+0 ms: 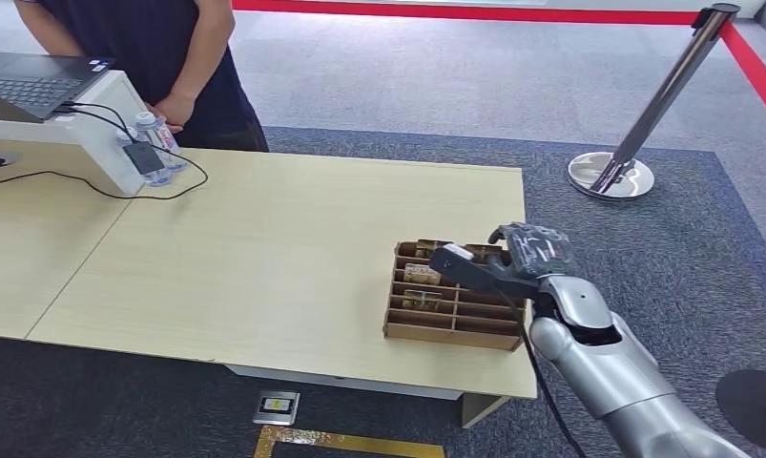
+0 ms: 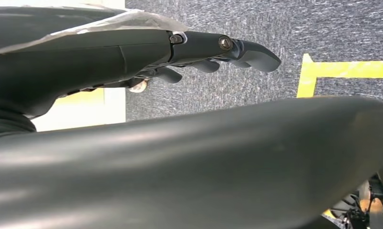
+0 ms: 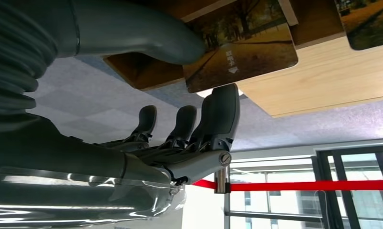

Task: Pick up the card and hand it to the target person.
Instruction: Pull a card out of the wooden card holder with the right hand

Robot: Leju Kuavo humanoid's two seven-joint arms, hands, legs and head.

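**Glossy card not yet gripped between thumb and fingertip at the tray's far right corner**

Glossy, printed with an autumn avenue, the card (image 3: 242, 50) stands in its slot, not yet gripped, between the thick grey thumb (image 3: 146, 33) and one dark fingertip (image 3: 223, 102) of the right hand (image 1: 512, 256); the other fingers curl loosely beside it, holding nothing. The card lies directly between the pads, its flat face toward the wrist camera, and its long axis appears to run along the thumb, not across it. It looks thin, stiff and round-cornered, so the grip will probably rest on the faces near one edge.

Outward, the hand hangs over the far right corner of a brown cardboard tray (image 1: 450, 329) split into compartments, some holding further cards. The tray sits near the tabletop's (image 1: 264, 258) front right corner, pale smooth wood grain. The person (image 1: 169, 57) stands beyond the far edge, well apart to the left, so the lift must then travel diagonally across.

The left hand (image 2: 213, 52) hangs above grey carpet, fingers loosely apart, holding nothing.
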